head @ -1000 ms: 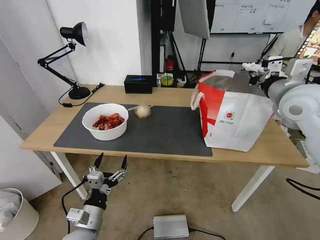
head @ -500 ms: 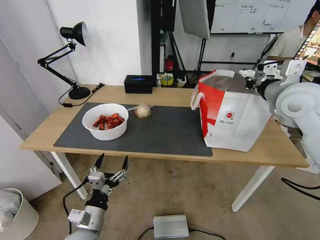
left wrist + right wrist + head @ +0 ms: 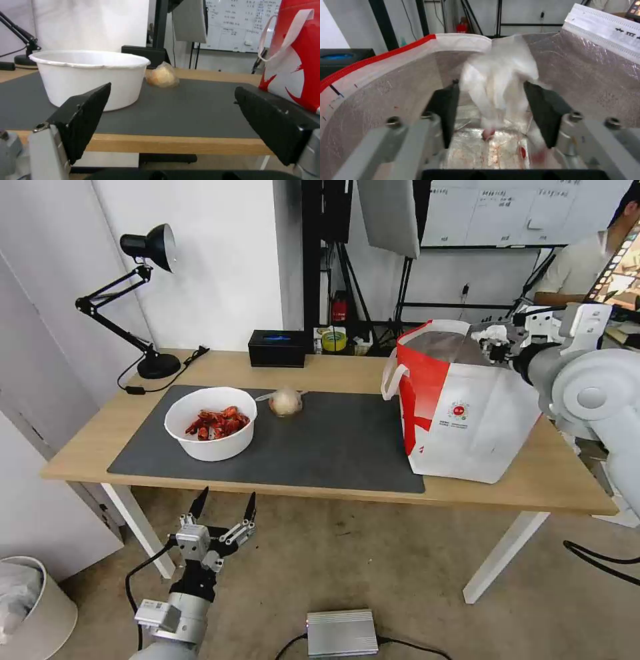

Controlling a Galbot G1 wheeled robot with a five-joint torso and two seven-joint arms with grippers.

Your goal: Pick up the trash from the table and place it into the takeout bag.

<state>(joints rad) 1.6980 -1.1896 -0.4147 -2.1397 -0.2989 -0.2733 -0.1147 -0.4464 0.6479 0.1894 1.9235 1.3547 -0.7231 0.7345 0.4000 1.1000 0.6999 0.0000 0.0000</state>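
The right gripper (image 3: 491, 112) hangs over the open takeout bag (image 3: 467, 413), its fingers (image 3: 445, 110) releasing a crumpled white tissue (image 3: 500, 82), which looks light, limp and squashable anywhere, while the left gripper (image 3: 223, 507) waits spread wide in front of the worktop (image 3: 333, 373)

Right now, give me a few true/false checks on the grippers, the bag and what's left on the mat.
1. The right gripper releases the crumpled white tissue over the takeout bag. True.
2. The left gripper is shut on the white bowl. False: it is open, in front of the table edge.
3. The beige wrapped lump lies on the dark mat. True.
4. The bowl is empty. False: it holds red crayfish shells.
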